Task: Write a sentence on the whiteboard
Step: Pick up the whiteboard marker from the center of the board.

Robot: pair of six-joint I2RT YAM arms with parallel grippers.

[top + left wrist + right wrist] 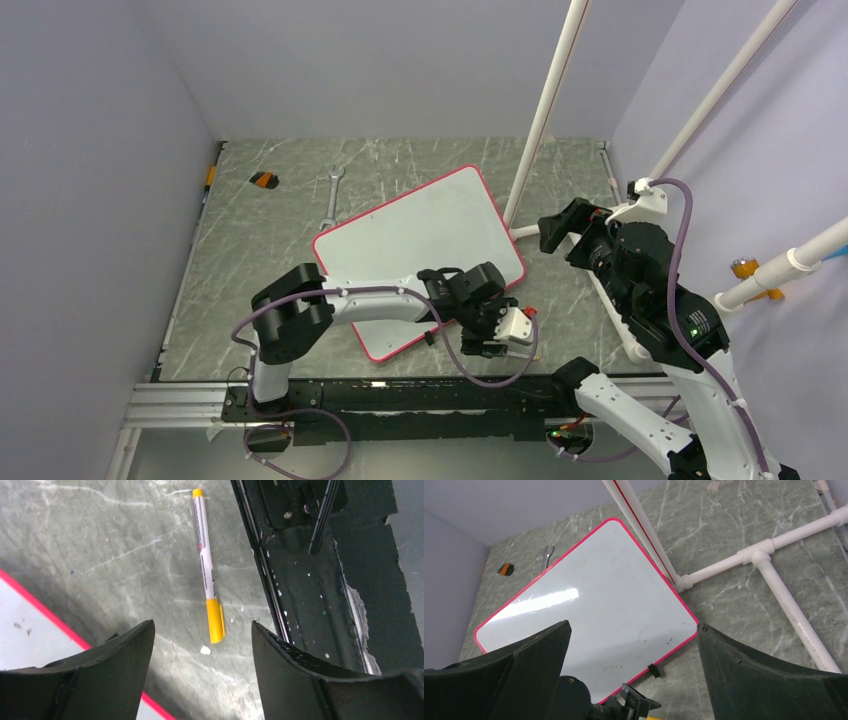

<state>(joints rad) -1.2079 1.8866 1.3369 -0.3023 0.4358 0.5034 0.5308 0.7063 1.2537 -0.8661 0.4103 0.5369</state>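
The whiteboard [420, 245] lies flat and skewed on the marble table, pale with a pink-red rim [589, 625]. The sentence is not in view; the surface shows only faint dark specks. My left gripper [492, 338] hangs low over the table just off the board's near right edge. In the left wrist view it [202, 645] is open with nothing between its fingers. A yellow-capped white marker pen [208, 565] lies on the table just beyond the fingertips, its cap end nearest. My right gripper [560, 232] is raised off the board's right side, open and empty [634, 630].
A black rail [320, 580] runs along the table's near edge, right beside the pen. White pipe frames [545, 110] rise by the board's right corner. A wrench [333, 190] and a small orange-black object [264, 180] lie at the back left. A black clip [653, 670] sits on the board's rim.
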